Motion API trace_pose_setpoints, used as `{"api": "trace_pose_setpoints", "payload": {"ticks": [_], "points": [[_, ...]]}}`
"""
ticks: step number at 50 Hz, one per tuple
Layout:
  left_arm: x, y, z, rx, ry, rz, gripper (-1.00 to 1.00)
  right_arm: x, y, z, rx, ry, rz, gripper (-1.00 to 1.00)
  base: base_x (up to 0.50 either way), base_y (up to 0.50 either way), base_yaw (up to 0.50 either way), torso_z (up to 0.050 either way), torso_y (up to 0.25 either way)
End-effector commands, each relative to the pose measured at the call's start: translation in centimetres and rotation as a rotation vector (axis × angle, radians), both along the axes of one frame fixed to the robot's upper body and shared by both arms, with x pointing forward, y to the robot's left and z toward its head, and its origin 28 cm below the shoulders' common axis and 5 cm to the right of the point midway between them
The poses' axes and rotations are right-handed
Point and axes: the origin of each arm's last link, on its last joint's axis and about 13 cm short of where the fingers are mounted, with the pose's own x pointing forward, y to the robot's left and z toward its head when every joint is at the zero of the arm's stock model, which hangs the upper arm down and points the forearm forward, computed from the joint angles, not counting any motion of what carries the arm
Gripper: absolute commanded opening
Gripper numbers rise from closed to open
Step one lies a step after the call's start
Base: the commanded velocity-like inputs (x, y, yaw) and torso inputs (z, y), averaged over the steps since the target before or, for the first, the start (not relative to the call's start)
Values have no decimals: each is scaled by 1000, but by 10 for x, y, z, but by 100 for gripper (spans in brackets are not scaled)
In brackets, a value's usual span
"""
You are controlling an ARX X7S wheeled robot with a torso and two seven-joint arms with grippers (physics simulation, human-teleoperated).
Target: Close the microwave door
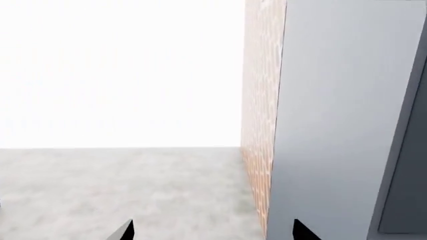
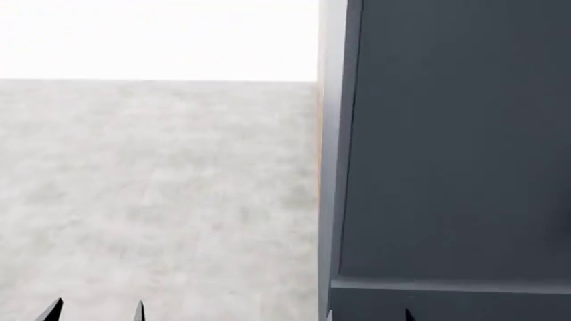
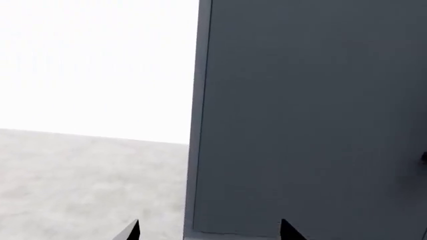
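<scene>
Two grippers show only as dark fingertips at the lower edge of each view. The left gripper has its tips spread wide, with nothing between them, over the grey floor beside a brick wall. The right gripper is likewise spread wide and empty, facing a large dark grey panel. No microwave door can be made out; whether the grey panel filling the right of the head view belongs to it cannot be told.
</scene>
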Motion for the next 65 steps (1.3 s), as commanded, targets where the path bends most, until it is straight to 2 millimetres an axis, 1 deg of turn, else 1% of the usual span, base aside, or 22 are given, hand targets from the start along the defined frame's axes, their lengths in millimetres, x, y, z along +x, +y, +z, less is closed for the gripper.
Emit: {"api": "trace_pose_setpoints", "payload": {"ticks": [1, 5, 9, 11, 14, 15, 16, 18, 21, 24, 28, 33, 37, 42, 53, 58, 65], "points": [[0, 0, 2, 2, -5, 0, 100, 0, 0, 0, -2, -7, 6, 100, 500, 0, 0, 0, 0], [-1, 0, 2, 1, -7, 2, 100, 0, 1, 0, -7, -6, 11, 100, 463, 0, 0, 0, 0], [-1, 0, 1, 1, -6, 3, 100, -3, 5, 2, -78, -41, 60, 100, 35, 0, 0, 0, 0], [-1, 1, 1, -2, -6, 6, 100, -5, 8, 7, -70, -47, 75, 100, 0, 0, 0, 0, 0], [0, 1, 1, -3, -7, 6, 100, -12, 17, 23, -160, -128, 124, 100, 0, 0, 0, 0, 0], [0, 1, 1, -5, -8, 5, 100, -14, 23, 34, -179, -171, 155, 100, 0, 0, 0, 0, 0], [0, 1, 2, -5, -9, 5, 100, -15, 24, 37, -192, -179, 155, 100, 0, 0, 0, 0, 0], [-1, 1, 2, -7, -12, 6, 100, -14, 29, 50, -179, -223, 176, 100, 0, 0, 0, 0, 0], [-1, 1, 3, -9, -14, 7, 100, -12, 34, 61, -173, -262, 203, 100, 0, 0, 0, 0, 0], [-1, 0, 3, -10, -14, 5, 100, -12, 37, 66, -163, -279, 220, 100, 0, 0, 0, 0, 0], [-1, 0, 2, -9, -13, 4, 100, -9, 42, 85, -122, -349, 253, 100, 0, 0, 0, 0, 0], [-1, 1, 2, -12, -14, 5, 100, -18, 45, 108, -126, -440, 270, 100, 0, 0, 0, 0, 0], [-1, 1, 2, -10, -15, 5, 100, -17, 51, 133, -118, -545, 309, 100, 0, 0, 0, 0, 0], [-1, 1, 1, -14, -16, 7, 100, -20, 55, 153, -109, -653, 322, 100, 0, 0, 0, 0, 0], [0, 1, 1, -15, -16, 6, 100, -27, 52, 176, -128, -793, 313, 100, 0, 0, 0, 0, 0], [0, 2, 0, -16, -16, 5, 100, -28, 54, 175, -145, -805, 315, 100, 75, 0, 0, 0, 0], [-1, 1, 0, -16, -17, 5, 100, -29, 54, 175, -170, -827, 314, 100, 476, 0, 0, 0, 0]]}}
